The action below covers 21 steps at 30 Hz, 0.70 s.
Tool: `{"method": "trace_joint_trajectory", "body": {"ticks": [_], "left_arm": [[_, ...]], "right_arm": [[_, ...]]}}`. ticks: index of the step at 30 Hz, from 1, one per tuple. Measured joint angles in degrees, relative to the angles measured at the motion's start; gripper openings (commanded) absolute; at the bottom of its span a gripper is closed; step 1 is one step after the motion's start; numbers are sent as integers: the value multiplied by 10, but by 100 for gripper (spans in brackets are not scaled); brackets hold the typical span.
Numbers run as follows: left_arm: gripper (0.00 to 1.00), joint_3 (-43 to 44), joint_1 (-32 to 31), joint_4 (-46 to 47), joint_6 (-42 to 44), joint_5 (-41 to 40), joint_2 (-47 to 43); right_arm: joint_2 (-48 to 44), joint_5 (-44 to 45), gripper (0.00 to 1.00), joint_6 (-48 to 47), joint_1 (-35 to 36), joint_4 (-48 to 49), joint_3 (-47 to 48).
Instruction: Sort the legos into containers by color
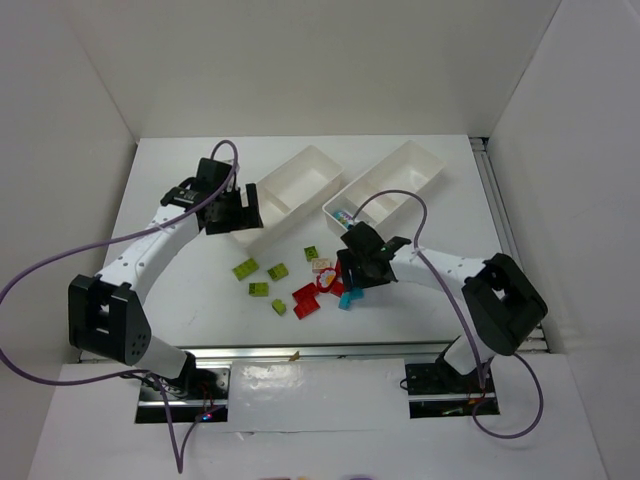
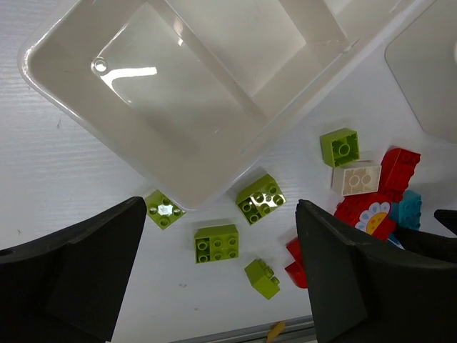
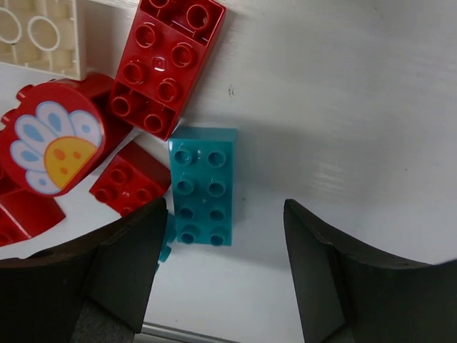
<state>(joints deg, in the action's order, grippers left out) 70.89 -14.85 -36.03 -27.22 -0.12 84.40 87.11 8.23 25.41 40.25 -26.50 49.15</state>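
Loose legos lie on the table in front of two white trays, the left tray point(image 1: 300, 175) and the right tray point(image 1: 400, 172). My left gripper point(image 1: 236, 213) is open and empty, hovering at the left tray's near end point(image 2: 143, 121). Below it lie lime green bricks point(image 2: 216, 243), point(image 2: 260, 199), point(image 2: 163, 209). My right gripper point(image 1: 356, 272) is open and empty, low over the red and cyan pile. A cyan 2x4 brick point(image 3: 203, 186) lies flat just ahead of its left finger point(image 3: 107, 279), beside a red 2x4 brick point(image 3: 168, 68) and a red flower piece point(image 3: 53, 146).
A beige brick point(image 2: 355, 177) and more red bricks point(image 2: 398, 170) sit right of the greens. Something small and cyan lies in the right tray's near compartment point(image 1: 345, 214). A metal rail point(image 1: 320, 352) runs along the table's near edge. White walls enclose the table.
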Motion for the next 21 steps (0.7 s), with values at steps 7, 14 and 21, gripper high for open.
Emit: {"method": "trace_joint_trajectory", "body": {"ticks": [7, 14, 21], "left_arm": [[96, 0, -1, 0, -1, 0, 3], [96, 0, -1, 0, -1, 0, 12], [96, 23, -5, -15, -1, 0, 24]], "right_arm": [[34, 6, 60, -2, 0, 22, 0], [26, 26, 46, -4, 0, 25, 0], [-78, 61, 45, -7, 0, -41, 26]]}}
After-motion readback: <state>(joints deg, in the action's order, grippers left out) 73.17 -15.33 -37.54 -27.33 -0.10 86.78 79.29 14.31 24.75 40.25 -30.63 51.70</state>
